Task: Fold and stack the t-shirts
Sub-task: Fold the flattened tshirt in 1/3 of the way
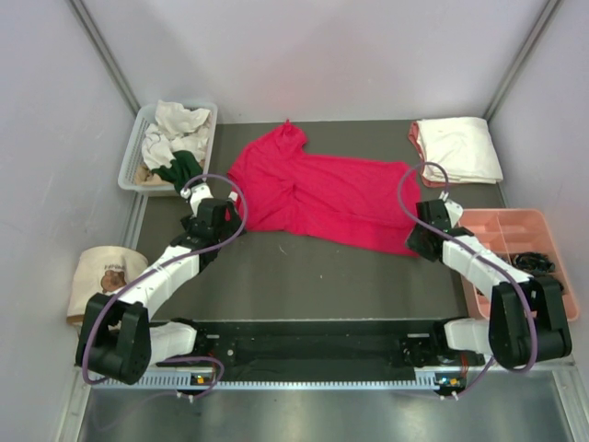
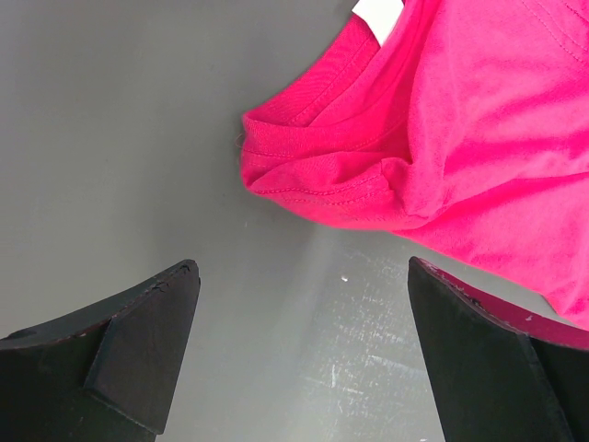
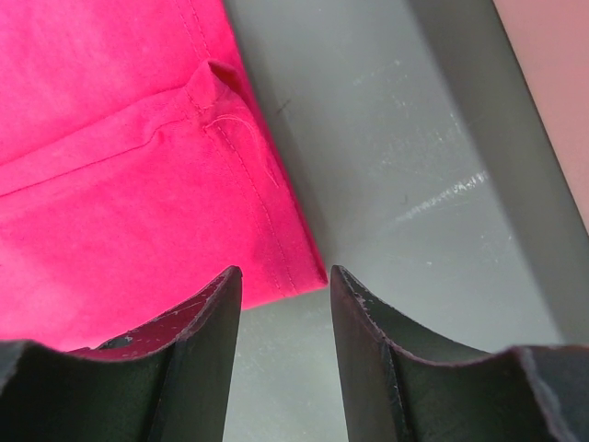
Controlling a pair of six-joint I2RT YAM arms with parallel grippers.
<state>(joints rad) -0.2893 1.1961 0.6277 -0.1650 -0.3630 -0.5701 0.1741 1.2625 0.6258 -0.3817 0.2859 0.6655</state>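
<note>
While flat, t-shirt [image 3: 110, 166] before right pincer [image 3: 285, 281].

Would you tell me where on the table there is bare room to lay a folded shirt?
The widest bare patch is the dark mat between the red t-shirt and the arm bases. Crowded: bin back left, folded shirts back right, pink tray at the right edge.

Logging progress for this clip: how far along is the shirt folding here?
Done: a folded white shirt sits on pink cloth at the far right. In hand: the red shirt lies spread mid-table; the left end effector hangs open by its collar, the right end effector open at a hem corner, neither gripping. Left: fold and stack it, then the crumpled shirts in the bin.
</note>
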